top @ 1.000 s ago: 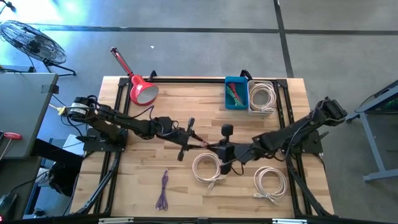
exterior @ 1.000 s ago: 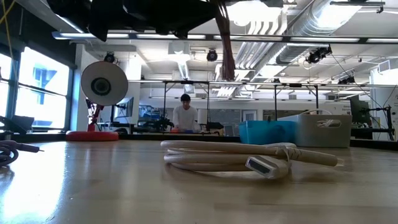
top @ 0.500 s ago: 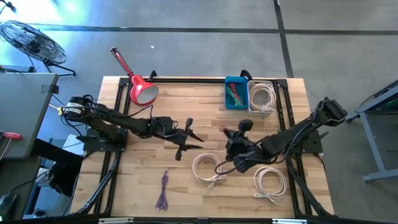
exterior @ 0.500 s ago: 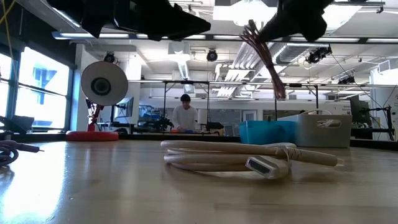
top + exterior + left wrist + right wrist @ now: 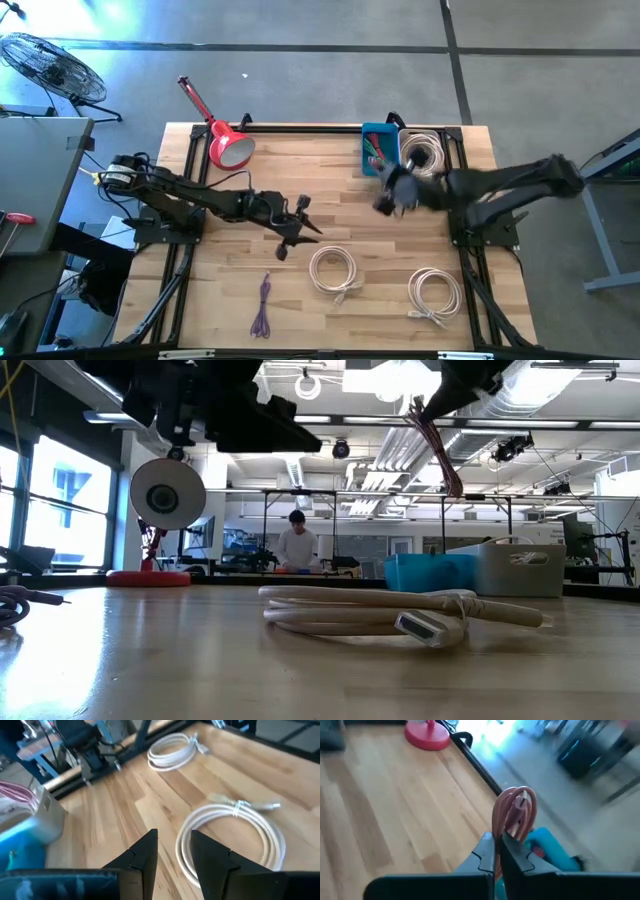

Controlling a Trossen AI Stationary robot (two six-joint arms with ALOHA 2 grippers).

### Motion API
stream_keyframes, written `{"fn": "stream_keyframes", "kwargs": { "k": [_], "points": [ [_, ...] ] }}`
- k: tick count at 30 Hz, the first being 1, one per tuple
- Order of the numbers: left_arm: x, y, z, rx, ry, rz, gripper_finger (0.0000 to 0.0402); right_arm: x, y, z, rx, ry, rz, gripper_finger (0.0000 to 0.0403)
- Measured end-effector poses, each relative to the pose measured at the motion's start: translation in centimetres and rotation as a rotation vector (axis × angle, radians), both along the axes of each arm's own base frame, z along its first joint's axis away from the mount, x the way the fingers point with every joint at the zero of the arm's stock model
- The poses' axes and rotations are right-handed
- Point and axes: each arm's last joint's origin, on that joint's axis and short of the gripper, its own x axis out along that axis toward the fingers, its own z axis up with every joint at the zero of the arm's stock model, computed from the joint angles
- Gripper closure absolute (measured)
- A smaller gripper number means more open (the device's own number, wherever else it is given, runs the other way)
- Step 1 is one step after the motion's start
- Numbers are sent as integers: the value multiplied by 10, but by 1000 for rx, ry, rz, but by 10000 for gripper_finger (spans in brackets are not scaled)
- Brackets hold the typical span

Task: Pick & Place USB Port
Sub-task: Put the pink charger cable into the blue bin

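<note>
I am carrying the pink USB cable [image 5: 516,815], pinched in my right fingers [image 5: 495,851], toward the blue bin [image 5: 379,150] at the worktop's far edge, next lowering and releasing; left fingers [image 5: 172,851] idling open mid-worktop.

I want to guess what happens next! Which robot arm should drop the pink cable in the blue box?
The right arm, probably. Its gripper is shut on the pink cable and hangs beside the blue bin. The left gripper holds nothing, mid-table near a coiled white cable.

pale, lightly glossy wood-plank table [image 5: 330,190] — smooth white plastic-coated cable coil [image 5: 231,835], glossy red lamp [image 5: 228,148].
</note>
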Motion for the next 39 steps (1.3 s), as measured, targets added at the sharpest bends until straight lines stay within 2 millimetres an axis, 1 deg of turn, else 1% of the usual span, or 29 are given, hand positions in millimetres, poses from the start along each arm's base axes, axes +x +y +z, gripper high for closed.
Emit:
{"fn": "stream_keyframes", "kwargs": {
  "k": [3, 8, 10, 14, 18, 20, 24, 27, 29, 33, 39],
  "points": [
    [-1, 0, -2, 5, 26, 5, 289, -7, -32, 5, 101, -37, -51, 403],
    [-1, 0, -3, 6, 34, 6, 289, -10, -83, 1, 188, -71, -173, 403],
    [-1, 0, -3, 5, 30, 7, 289, -7, -101, -4, 221, -86, -202, 403],
    [-1, 0, -3, 3, 29, 8, 289, 6, -135, -17, 265, -152, -236, 403],
    [-1, 0, -3, -25, 42, 21, 289, 16, -159, -41, 306, -111, -281, 403],
    [-1, 0, -3, -66, 54, 36, 289, 18, -168, -53, 326, -66, -310, 403],
    [-2, 0, -4, -67, 61, 37, 289, 23, -180, -75, 380, -18, -357, 403],
    [-3, 0, -6, -63, 87, 38, 289, 25, -187, -88, 476, -32, -372, 402],
    [-3, 1, -7, -61, 98, 38, 289, 26, -190, -94, 533, -48, -385, 395],
    [-4, 1, -9, -58, 121, 37, 289, 27, -193, -93, 551, -79, -367, 361],
    [-4, 0, -10, -59, 130, 32, 289, 27, -189, -82, 500, -98, -315, 308]
  ]
}}
